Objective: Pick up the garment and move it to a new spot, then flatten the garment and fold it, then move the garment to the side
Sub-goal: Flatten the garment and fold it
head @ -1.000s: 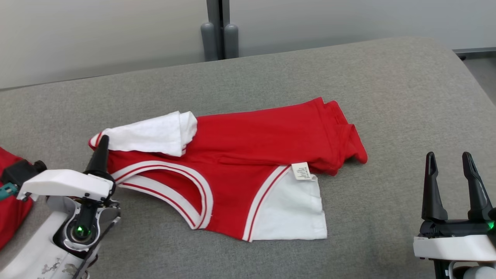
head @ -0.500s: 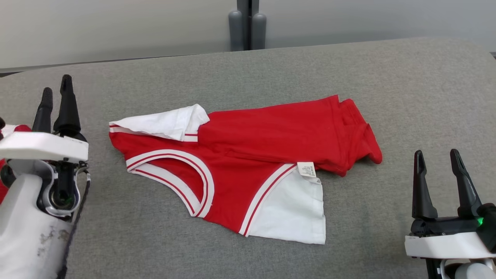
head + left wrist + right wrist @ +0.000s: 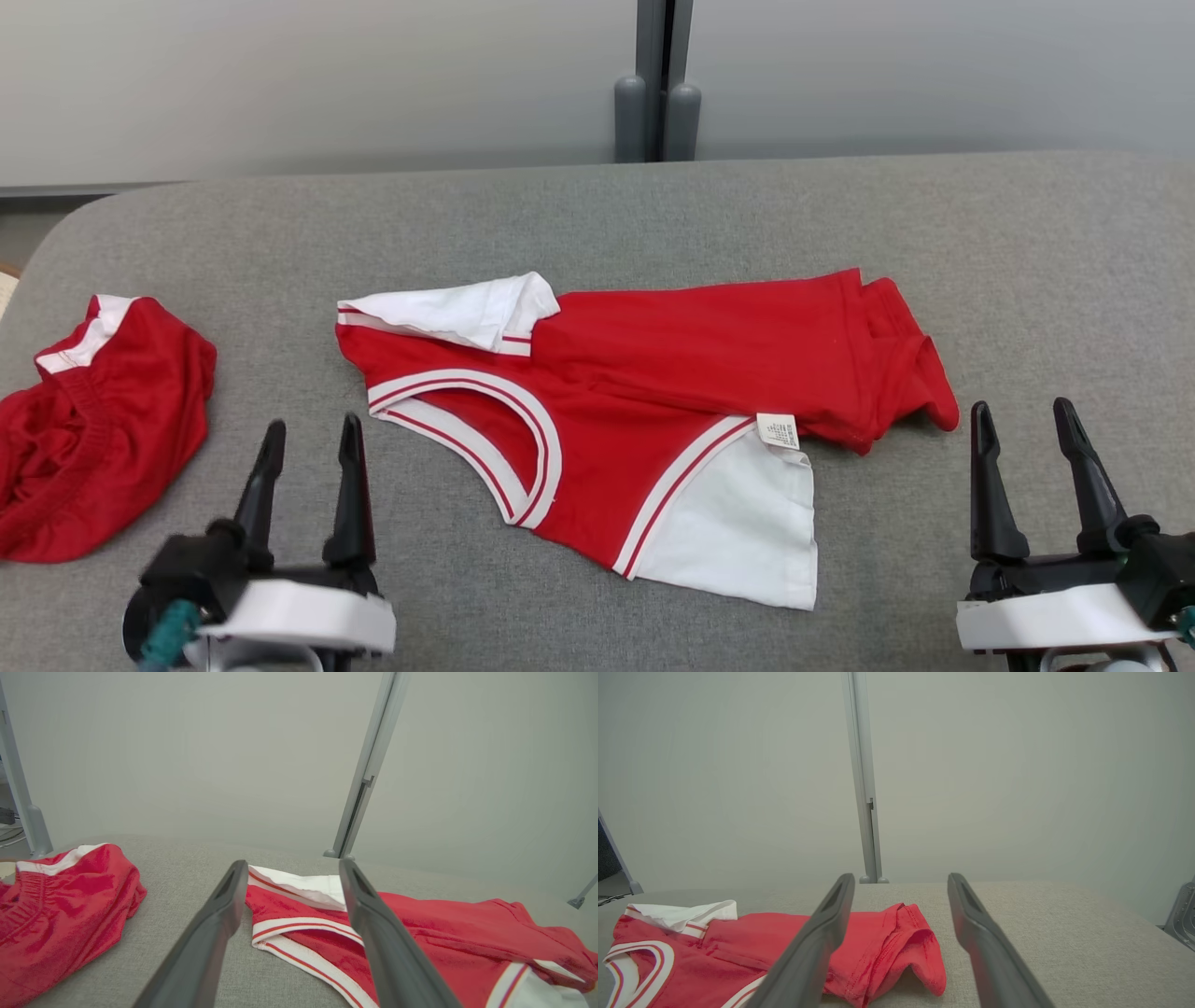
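grey cushion (image 3: 934, 215) bears a partly folded red-and-white garment (image 3: 672, 364).

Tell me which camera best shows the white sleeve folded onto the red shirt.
Head view: the folded white sleeve lies whole and unblocked, seen from above. The left wrist view catches it close but edge-on; the right wrist view has it small, at the left edge.

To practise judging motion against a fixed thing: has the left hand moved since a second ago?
Yes. Against the shirt, the left hand left the white sleeve and drew back toward the robot, open.
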### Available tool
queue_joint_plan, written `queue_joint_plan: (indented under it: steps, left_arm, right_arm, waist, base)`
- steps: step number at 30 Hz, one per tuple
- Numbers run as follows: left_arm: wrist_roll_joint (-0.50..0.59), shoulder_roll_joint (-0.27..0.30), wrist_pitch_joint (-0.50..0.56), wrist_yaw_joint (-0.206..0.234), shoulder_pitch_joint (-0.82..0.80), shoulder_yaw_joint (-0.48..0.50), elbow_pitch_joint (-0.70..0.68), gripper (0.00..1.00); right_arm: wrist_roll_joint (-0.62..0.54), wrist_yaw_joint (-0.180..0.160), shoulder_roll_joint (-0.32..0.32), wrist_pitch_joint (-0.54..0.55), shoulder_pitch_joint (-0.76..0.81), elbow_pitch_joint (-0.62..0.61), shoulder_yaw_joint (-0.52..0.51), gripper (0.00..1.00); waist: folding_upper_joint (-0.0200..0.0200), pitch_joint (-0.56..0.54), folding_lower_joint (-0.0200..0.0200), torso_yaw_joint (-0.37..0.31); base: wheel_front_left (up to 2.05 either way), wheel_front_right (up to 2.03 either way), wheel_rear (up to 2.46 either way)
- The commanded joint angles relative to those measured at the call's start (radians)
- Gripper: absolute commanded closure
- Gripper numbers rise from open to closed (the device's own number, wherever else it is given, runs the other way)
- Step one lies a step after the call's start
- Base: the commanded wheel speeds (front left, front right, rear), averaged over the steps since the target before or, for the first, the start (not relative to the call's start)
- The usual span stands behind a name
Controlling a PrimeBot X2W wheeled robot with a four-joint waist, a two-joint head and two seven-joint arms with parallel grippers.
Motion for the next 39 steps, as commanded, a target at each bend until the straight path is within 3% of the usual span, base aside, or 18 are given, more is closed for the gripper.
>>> queue_joint_plan:
  steps: [1,9,19,26,39]
  left_arm:
    - [0.03,0.001,0.0,0.008,0.021,0.002,-0.008,0.0]
    - [0.323,-0.002,0.0,0.09,0.012,-0.087,0.048,0.0]
    - [0.476,0.04,0.0,0.118,-0.3,-0.198,0.418,0.0]
    - [0.51,0.038,0.0,0.134,-0.474,-0.24,0.665,0.0]
    - [0.497,0.04,0.0,0.156,-0.566,-0.308,0.743,0.0]
  right_arm:
    - [0.007,-0.002,-0.003,-0.001,0.008,0.004,0.004,0.0]
    - [0.016,-0.002,-0.003,-0.001,0.024,0.013,0.024,0.0]
    - [0.0,-0.002,-0.003,-0.001,-0.016,0.016,0.035,0.0]
    - [-0.004,-0.002,-0.003,-0.001,-0.041,0.013,0.028,0.0]
    - [-0.004,-0.002,-0.003,-0.001,-0.072,0.002,0.035,0.0]
  waist:
    - [0.0,-0.015,0.0,0.005]
    - [0.0,-0.041,0.0,-0.007]
    - [0.0,0.025,0.0,-0.058]
    - [0.0,0.079,0.0,-0.089]
    - [0.0,0.127,0.0,-0.095]
  base:
    - [0.0,0.0,0.0]
    - [0.0,0.0,0.0]
    - [0.0,0.0,0.0]
    - [0.0,0.0,0.0]
    - [0.0,0.0,0.0]
